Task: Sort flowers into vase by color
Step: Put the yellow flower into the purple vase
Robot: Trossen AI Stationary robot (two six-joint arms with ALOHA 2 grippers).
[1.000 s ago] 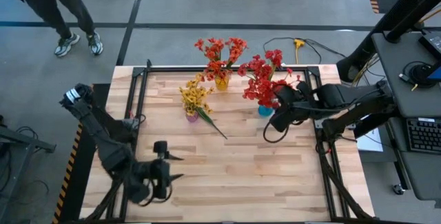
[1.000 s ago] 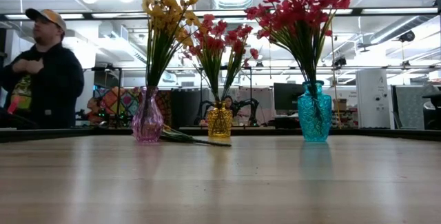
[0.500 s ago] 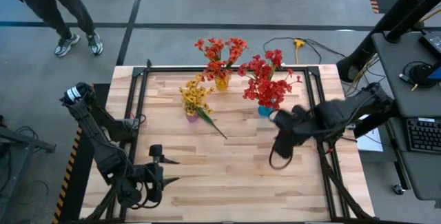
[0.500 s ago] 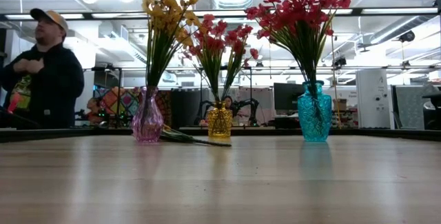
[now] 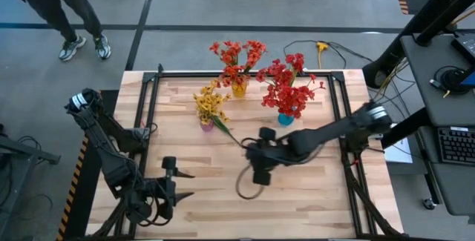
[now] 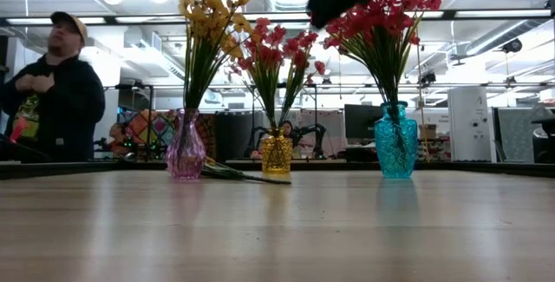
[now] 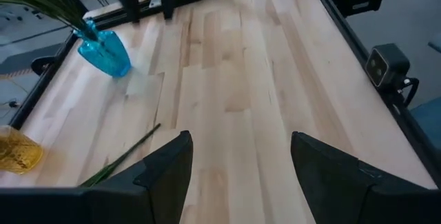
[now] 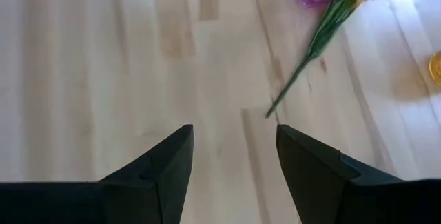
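A: Nearest the front edge, the left gripper [image 5: 180, 183] waits, fingers spread and empty.

B: Mid-table, the right gripper [image 5: 261, 154] hangs with fingers parted, holding nothing, close to the loose flower [image 5: 227, 133].

A: That yellow spray lies flat, blossoms against the purple vase [image 5: 207, 125]. 1 stem left, it seems.

B: Next: drop onto the stem, pinch, then lift it upright.

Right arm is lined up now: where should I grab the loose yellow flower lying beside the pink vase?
Grip the bare green stem near its free end, coming straight down with the open right gripper. The yellow flower lies flat, blossoms against the pink glass vase, so that end is crowded.
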